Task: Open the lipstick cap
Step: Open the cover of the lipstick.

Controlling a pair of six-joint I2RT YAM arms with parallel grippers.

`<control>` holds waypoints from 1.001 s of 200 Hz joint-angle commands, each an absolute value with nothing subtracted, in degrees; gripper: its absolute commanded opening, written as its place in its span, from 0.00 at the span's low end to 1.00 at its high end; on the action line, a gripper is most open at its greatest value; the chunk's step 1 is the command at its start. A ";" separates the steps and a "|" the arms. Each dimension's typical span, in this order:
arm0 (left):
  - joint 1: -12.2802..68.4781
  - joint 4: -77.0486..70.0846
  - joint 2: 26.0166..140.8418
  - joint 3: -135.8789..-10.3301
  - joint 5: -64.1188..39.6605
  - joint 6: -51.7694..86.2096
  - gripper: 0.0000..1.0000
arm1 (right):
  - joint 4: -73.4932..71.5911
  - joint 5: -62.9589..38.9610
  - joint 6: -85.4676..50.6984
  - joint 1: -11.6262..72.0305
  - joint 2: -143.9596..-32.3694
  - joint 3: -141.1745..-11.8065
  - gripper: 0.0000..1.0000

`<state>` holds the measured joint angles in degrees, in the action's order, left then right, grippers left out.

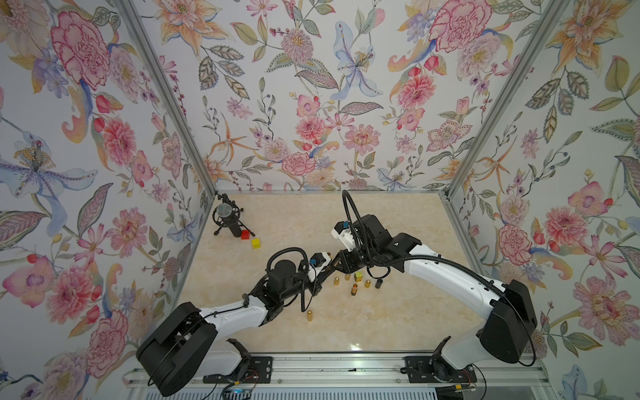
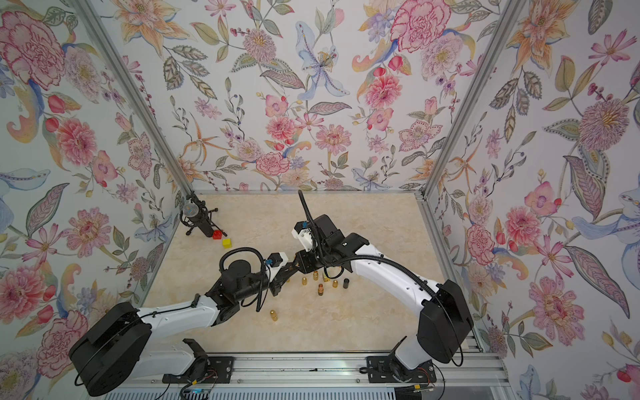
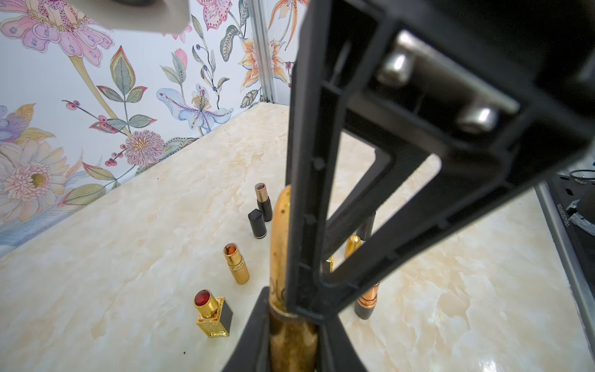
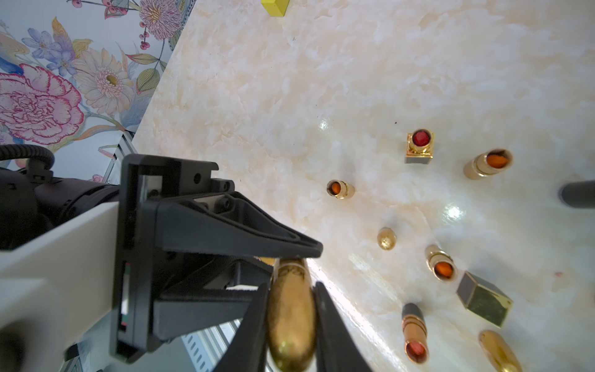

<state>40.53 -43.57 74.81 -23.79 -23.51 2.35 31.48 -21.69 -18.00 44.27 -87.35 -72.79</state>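
While gold lipstick hangs above bench: left claw clamps one end, right claw clamps other end.

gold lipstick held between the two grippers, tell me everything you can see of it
The gold lipstick is a bullet-shaped tube of shiny, slightly tarnished gold metal, with a scrolled engraving beside the seam ring where its two parts meet. It looks closed: no colour shows. It is held in the air above the marble-look table, not touching it. The right gripper is shut on the rounded end and the left gripper on the opposite end.
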 commanded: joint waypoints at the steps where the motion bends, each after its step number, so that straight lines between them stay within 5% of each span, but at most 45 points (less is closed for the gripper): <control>1: 40.86 -44.38 74.97 -25.45 -22.04 2.98 0.10 | 31.40 -20.99 -17.42 44.73 -86.40 -74.01 0.32; 61: 40.87 -40.59 73.27 -25.49 -21.56 1.60 0.08 | 31.42 -16.25 -17.91 44.98 -84.40 -74.53 0.43; 200: 40.87 -38.62 71.55 -25.34 -21.36 0.79 0.06 | 31.10 -21.17 -17.14 44.93 -87.15 -75.15 0.30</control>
